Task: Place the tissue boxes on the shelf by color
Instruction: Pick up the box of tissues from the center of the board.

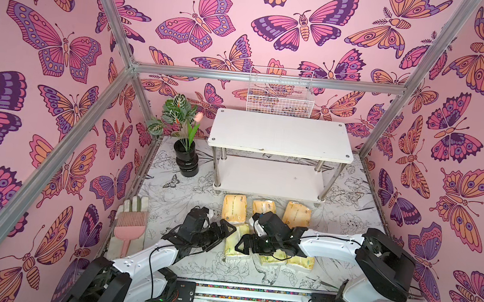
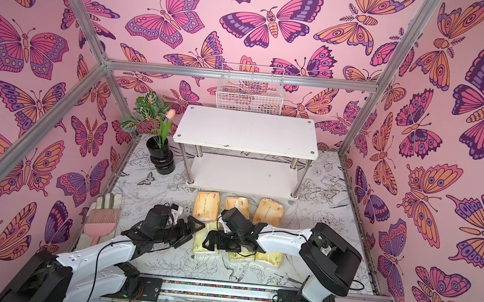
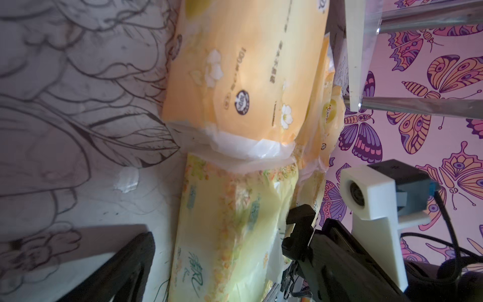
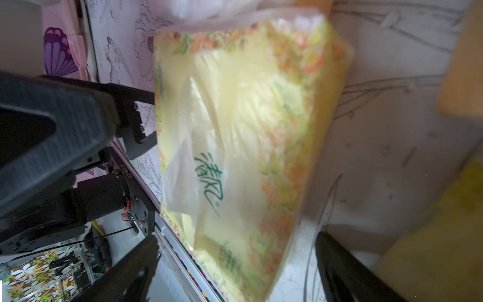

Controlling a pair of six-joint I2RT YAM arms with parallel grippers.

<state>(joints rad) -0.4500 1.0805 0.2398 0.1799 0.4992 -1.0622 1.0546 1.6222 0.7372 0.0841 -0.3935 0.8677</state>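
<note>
Right gripper (image 4: 236,239) gapes wide astride pale yellow-green tissue pack (image 4: 235,125), in front of bare shelf (image 1: 282,134); left gripper (image 1: 227,236) open, empty. Advise: centre pack, close gently, lift level

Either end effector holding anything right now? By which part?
Nothing held. The right end effector is open astride a pale yellow-green tissue pack, not closed on it; the left end effector is open beside it.

The pale yellow-green tissue pack (image 4: 235,146) had green Chinese words, "清风", near the middle of the right wrist frame. The orange tissue pack (image 3: 245,78) said "100". Its other print was too small to read.
</note>
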